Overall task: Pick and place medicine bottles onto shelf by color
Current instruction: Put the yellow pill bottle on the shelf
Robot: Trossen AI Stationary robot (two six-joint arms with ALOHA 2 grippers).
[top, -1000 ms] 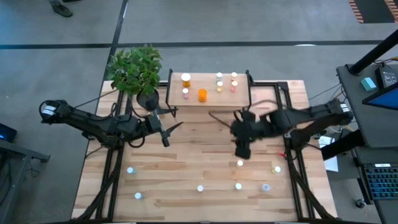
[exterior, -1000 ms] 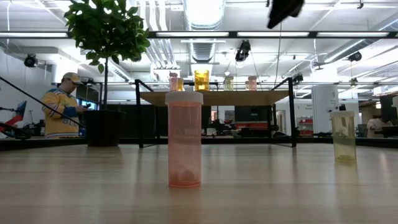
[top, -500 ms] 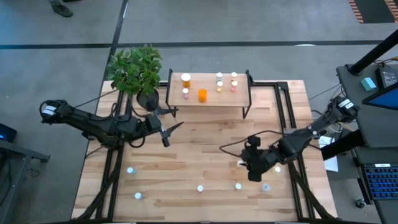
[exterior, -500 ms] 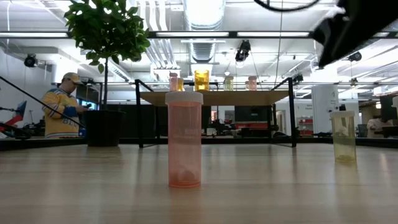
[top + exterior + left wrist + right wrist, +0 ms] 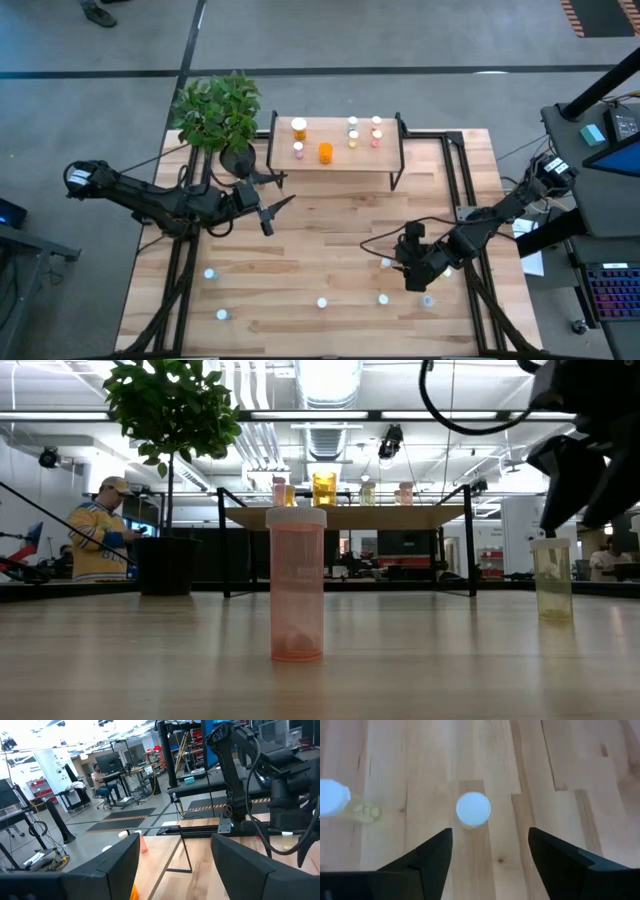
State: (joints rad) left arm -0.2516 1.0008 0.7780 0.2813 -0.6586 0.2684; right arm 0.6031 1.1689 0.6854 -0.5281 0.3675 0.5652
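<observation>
My right gripper [image 5: 416,277] hovers open over the table's near right part, pointing down. In its wrist view a pale-capped, yellowish bottle [image 5: 473,810] stands on the table just ahead of the open fingers [image 5: 490,832], with a second yellowish bottle [image 5: 335,800] beside it. The low view shows the gripper [image 5: 578,495] just above a yellow bottle [image 5: 552,578], not touching it. A pink-orange bottle [image 5: 296,582] stands nearer the camera. The shelf [image 5: 335,165] at the far side carries several bottles, including a larger orange one [image 5: 325,152]. My left gripper [image 5: 268,214] waits open, left of centre.
A potted plant [image 5: 218,115] stands left of the shelf, close to my left arm. More small bottles stand along the near edge [image 5: 321,302], [image 5: 383,299], [image 5: 221,314], and one [image 5: 385,264] sits just left of my right gripper. A person [image 5: 100,530] is in the room behind.
My right gripper has swung from just in front of the shelf toward the table's near right part. It has come down until it hangs just over the yellow bottle. No bottle has moved.
</observation>
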